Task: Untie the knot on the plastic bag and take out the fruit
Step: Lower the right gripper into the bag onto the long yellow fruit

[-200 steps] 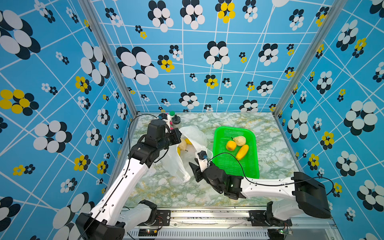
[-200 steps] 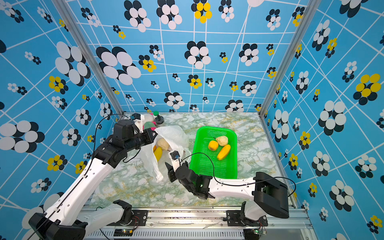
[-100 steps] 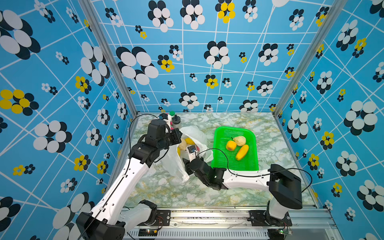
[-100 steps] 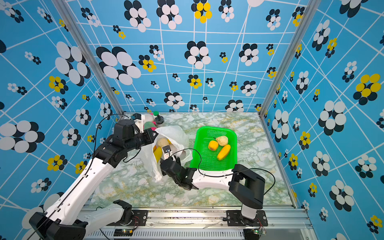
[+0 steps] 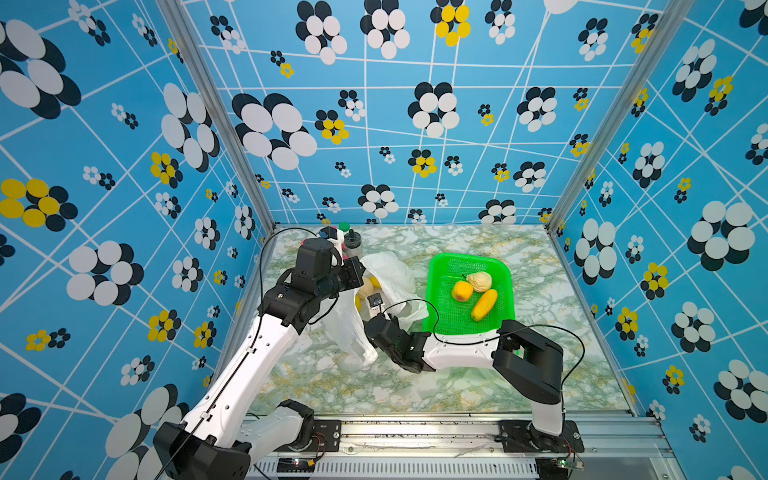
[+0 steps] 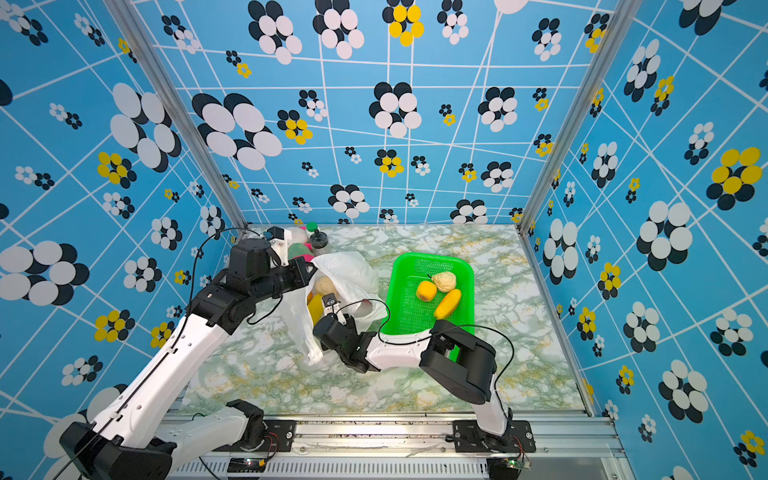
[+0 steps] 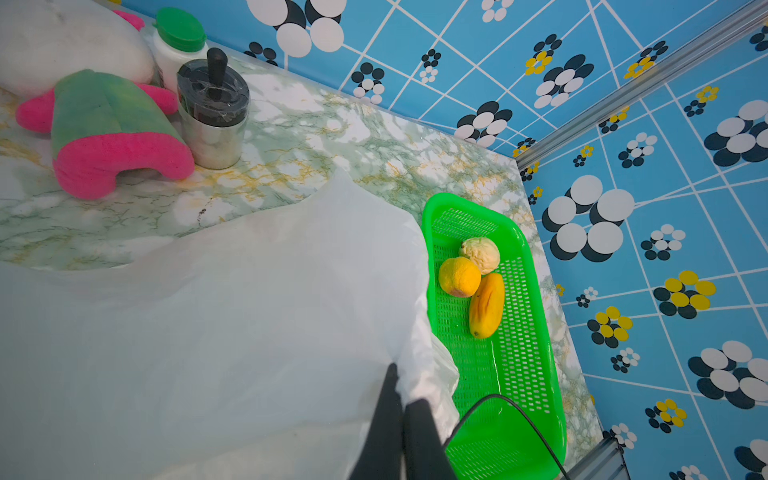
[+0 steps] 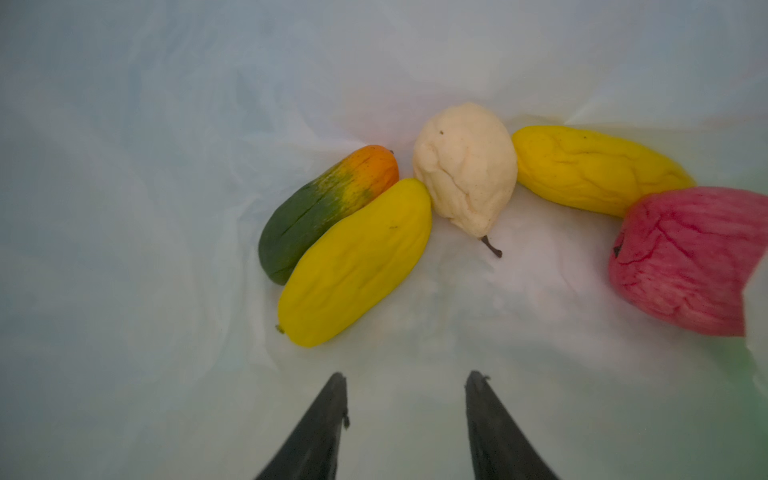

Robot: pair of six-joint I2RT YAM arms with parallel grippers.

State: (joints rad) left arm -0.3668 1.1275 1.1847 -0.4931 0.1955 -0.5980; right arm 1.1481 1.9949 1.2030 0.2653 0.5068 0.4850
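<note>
Fruit (image 8: 353, 262) is lying five pieces inside the opened plastic bag (image 5: 390, 270) on the bench (image 5: 457, 386) and three in the green basket (image 5: 465, 257), while the left tool (image 7: 403, 390) is pinching the bag's rim and the right tool (image 8: 407, 374) is hovering inside, jaws apart.

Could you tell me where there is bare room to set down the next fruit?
The near half of the green basket is bare; its three fruit sit in the far half. The table is bare between basket and right wall, and along the front edge. Crowded: the far-left corner, with plush toy, white bottle and canister, next to the plastic bag.
</note>
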